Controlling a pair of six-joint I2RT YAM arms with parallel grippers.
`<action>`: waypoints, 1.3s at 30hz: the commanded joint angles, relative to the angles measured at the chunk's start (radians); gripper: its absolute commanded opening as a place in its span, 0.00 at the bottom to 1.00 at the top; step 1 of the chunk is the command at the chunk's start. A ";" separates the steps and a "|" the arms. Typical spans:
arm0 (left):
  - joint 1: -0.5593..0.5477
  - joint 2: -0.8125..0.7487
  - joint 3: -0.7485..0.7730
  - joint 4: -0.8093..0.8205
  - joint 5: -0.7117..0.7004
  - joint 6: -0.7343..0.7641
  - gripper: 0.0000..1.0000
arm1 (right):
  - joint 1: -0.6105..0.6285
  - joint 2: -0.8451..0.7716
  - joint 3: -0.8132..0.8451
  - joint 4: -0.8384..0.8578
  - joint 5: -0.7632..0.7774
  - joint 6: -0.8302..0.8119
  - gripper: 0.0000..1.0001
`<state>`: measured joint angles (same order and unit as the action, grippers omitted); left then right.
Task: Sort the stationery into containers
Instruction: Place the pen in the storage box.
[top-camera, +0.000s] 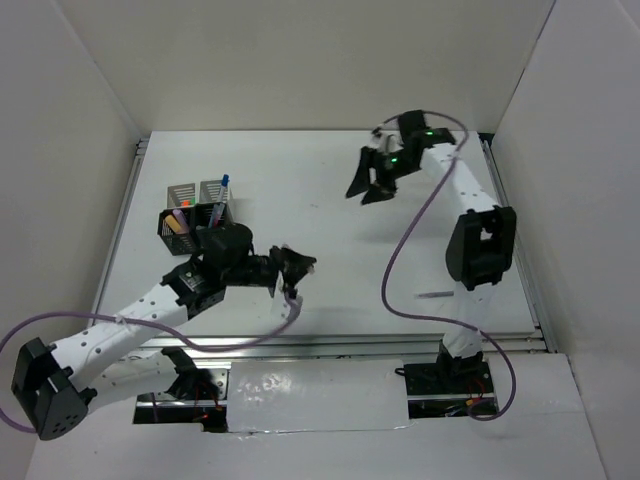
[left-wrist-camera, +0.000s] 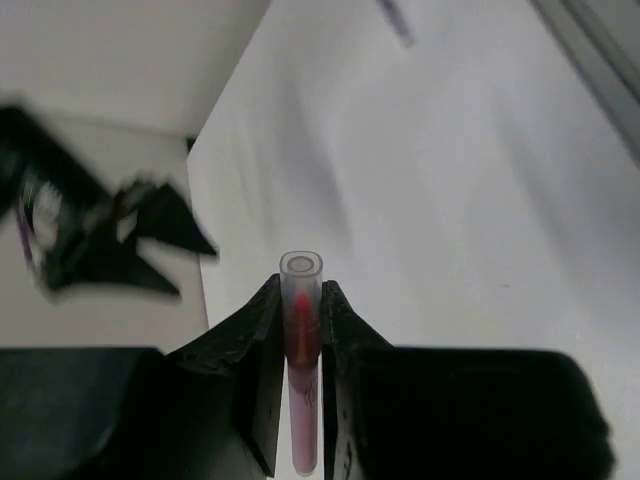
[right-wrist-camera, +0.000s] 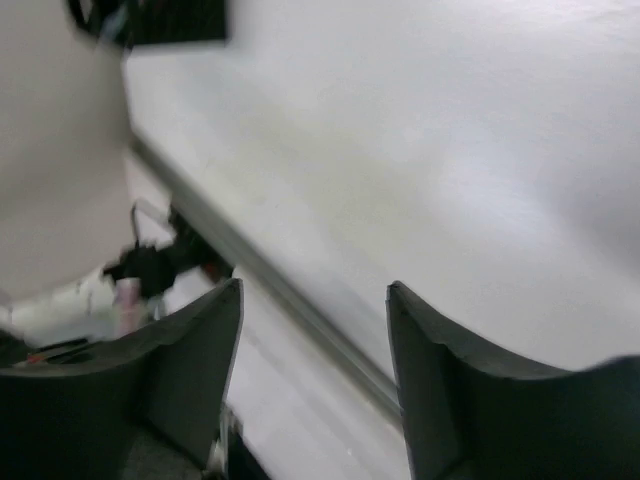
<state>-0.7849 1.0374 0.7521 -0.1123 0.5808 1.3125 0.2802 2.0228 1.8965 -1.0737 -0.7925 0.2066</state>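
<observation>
Pink pen (left-wrist-camera: 302, 345): we're clamping it in the left gripper (left-wrist-camera: 300, 292) near the mesh cups (top-camera: 195, 215) and holding the right gripper (right-wrist-camera: 313, 300) open over the table (top-camera: 340, 255).

Top camera looks down; 2 wrist cameras skim the table (top-camera: 340, 240).

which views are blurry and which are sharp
Top external: sharp, evenly lit. Left wrist: the pen between the left fingers is crisp, the right arm behind is smeared. Right wrist: soft all over, right fingers included.
</observation>
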 joint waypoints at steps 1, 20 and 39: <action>0.103 -0.043 0.105 0.160 -0.027 -0.552 0.00 | -0.169 -0.168 -0.061 0.140 0.165 -0.010 0.67; 0.989 0.344 -0.003 0.939 0.102 -1.513 0.00 | -0.263 -0.661 -0.540 0.391 0.426 -0.280 0.92; 1.004 0.426 -0.036 0.991 0.132 -1.464 0.37 | -0.273 -0.677 -0.577 0.203 0.415 -0.709 0.88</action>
<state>0.2096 1.4883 0.7235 0.8154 0.6842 -0.1616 0.0124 1.3567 1.3025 -0.8017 -0.3954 -0.3763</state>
